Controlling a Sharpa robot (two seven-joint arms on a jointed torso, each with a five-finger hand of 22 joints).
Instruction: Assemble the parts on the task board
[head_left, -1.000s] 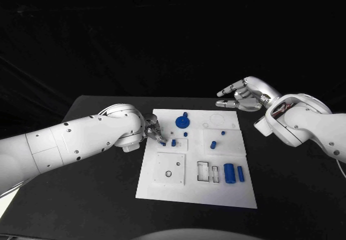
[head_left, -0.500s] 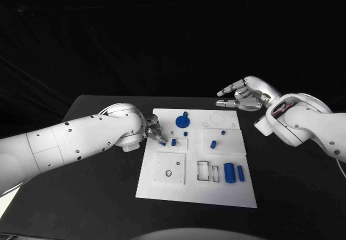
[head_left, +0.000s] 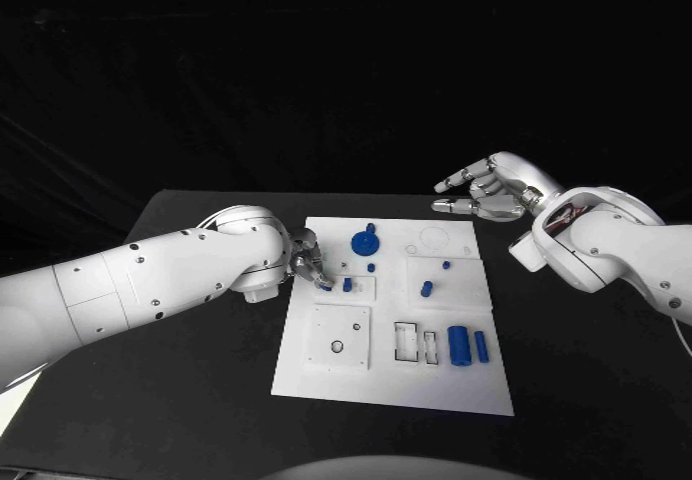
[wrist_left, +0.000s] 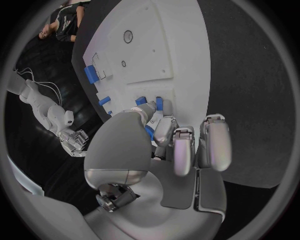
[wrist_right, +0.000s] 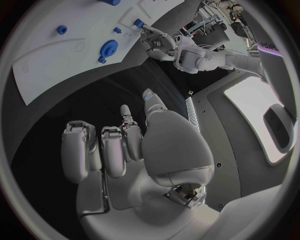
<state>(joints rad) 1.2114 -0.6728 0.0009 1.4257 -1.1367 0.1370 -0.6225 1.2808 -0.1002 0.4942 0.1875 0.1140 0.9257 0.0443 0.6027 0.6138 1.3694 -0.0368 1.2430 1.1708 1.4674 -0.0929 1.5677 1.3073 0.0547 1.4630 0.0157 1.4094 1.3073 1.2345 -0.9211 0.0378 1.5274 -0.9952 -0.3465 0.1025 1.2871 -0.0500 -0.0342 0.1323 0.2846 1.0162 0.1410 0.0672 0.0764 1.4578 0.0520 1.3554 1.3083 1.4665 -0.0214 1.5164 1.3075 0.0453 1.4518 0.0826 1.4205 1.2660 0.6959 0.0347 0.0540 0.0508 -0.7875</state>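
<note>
Head view showed the board (head_left: 392, 370) lying mid-table (head_left: 173, 400). The left hand (head_left: 307, 262) sat at the board's left edge, fingertips pinching a small blue part (head_left: 327, 285) just beside a blue peg (head_left: 348, 285). The left wrist view confirmed the fingers (wrist_left: 164, 131) closed around blue pieces. The right hand (head_left: 488, 192) hovered off the board's far right corner, fingers nearly closed, holding nothing. A blue gear (head_left: 365, 241), a cylinder (head_left: 459, 345) and a bar (head_left: 480, 347) rested on the board.
</note>
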